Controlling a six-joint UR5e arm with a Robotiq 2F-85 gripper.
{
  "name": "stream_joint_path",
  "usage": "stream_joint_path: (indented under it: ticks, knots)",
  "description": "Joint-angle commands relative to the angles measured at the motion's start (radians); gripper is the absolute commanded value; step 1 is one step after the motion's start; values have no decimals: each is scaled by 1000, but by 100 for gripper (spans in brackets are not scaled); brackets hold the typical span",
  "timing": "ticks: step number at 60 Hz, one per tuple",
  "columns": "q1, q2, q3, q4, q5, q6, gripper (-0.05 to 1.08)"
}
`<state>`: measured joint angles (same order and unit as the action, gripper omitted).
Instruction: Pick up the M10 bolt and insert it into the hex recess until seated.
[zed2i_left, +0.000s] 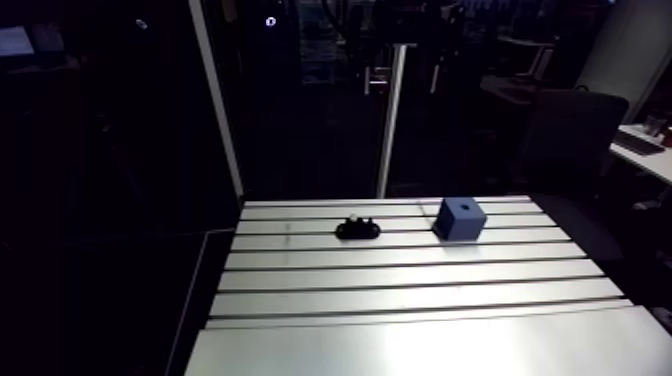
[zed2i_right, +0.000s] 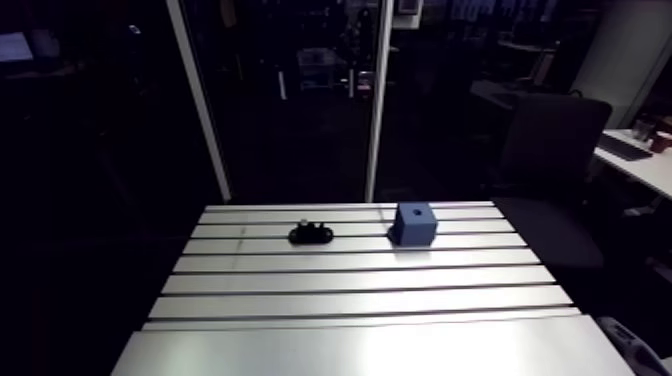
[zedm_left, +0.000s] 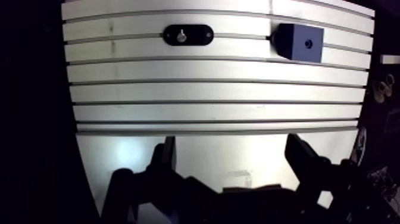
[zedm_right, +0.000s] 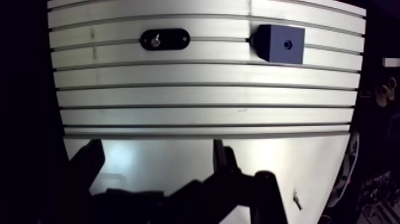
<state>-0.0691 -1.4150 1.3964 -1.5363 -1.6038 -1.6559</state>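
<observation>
The gripper (zedm_left: 232, 143), fingers wide apart and empty, sits well back from the M10 bolt (zedm_left: 181, 37) standing in its black holder (zedm_left: 202, 36) near the blue block (zedm_left: 294, 44) — an off-centre descent could knock the bolt or grip it askew.

A: What is carried by the desk (zed2i_left: 400, 300)?

B: A black oval holder (zed2i_left: 357, 229) and a blue block (zed2i_left: 460, 218) are set on its far part, side by side but not touching.

A: And the surface itself?

B: It is crossed by parallel slots (zed2i_left: 400, 264); a small dark hole (zedm_left: 308, 43) is seen in the block's top.
</observation>
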Motion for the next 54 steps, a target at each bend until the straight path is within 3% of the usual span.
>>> stream_joint_path:
  ticks: [1,31,54]
  knots:
    - [57,94,-116,28,-2,-43,0]
    - [57,94,-107,25,-5,-40,0]
    - [57,92,-66,-25,3,-32,0]
